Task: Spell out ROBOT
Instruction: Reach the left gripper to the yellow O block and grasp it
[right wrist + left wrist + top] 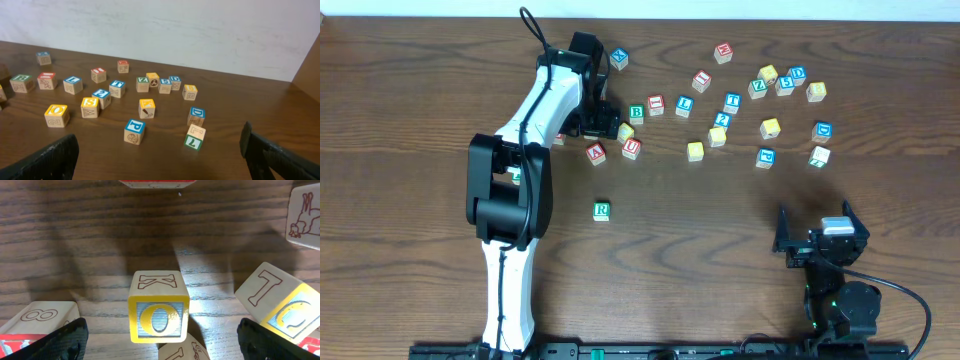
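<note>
A green R block (pixel 601 210) sits alone on the table in front of the scattered blocks. My left gripper (pixel 592 122) is open and low over the block cluster. In its wrist view its fingers (pixel 162 342) flank a yellow O block (pixel 159 315) with a K on its side, without touching it. This block also shows in the overhead view (pixel 625 131). Another yellow O block (pixel 55 115) lies further right. A green B block (pixel 636 111) and a blue T block (pixel 732 101) lie in the far row. My right gripper (pixel 820 240) is open and empty near the front right (pixel 160 160).
A red A block (pixel 596 152) and a red U block (pixel 631 148) sit just in front of the left gripper. A tilted block (pixel 280 300) and an 8 block (pixel 40 320) crowd the O block. Blue P (pixel 134 131), green 7 (pixel 193 137) and several more blocks lie at the right.
</note>
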`<state>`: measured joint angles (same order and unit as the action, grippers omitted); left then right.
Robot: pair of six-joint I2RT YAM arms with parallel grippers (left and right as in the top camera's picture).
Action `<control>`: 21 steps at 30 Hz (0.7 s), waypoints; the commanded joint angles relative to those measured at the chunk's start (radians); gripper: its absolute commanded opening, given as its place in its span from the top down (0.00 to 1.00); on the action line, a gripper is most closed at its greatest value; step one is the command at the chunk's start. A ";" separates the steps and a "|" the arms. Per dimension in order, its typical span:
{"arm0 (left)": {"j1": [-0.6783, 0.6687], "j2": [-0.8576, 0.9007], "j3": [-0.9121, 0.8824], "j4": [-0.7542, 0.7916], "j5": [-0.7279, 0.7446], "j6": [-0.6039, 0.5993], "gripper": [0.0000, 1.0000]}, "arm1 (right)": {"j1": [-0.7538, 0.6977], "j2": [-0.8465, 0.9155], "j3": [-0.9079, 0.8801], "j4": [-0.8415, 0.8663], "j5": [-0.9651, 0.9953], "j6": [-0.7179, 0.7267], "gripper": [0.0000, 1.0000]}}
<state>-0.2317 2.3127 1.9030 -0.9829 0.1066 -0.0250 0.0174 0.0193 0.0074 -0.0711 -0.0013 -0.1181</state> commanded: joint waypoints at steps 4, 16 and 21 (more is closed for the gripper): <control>0.000 0.002 -0.044 0.051 0.006 0.010 0.08 | 0.003 -0.002 -0.002 -0.004 -0.001 -0.011 0.01; 0.000 0.002 -0.049 0.088 0.006 0.010 0.21 | 0.003 -0.002 -0.002 -0.004 -0.001 -0.011 0.01; 0.000 0.002 -0.049 0.088 0.006 0.010 0.47 | 0.003 -0.002 -0.002 -0.004 -0.001 -0.011 0.01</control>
<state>-0.2317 2.3127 1.8599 -0.8921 0.1066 -0.0261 0.0174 0.0193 0.0074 -0.0711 -0.0013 -0.1181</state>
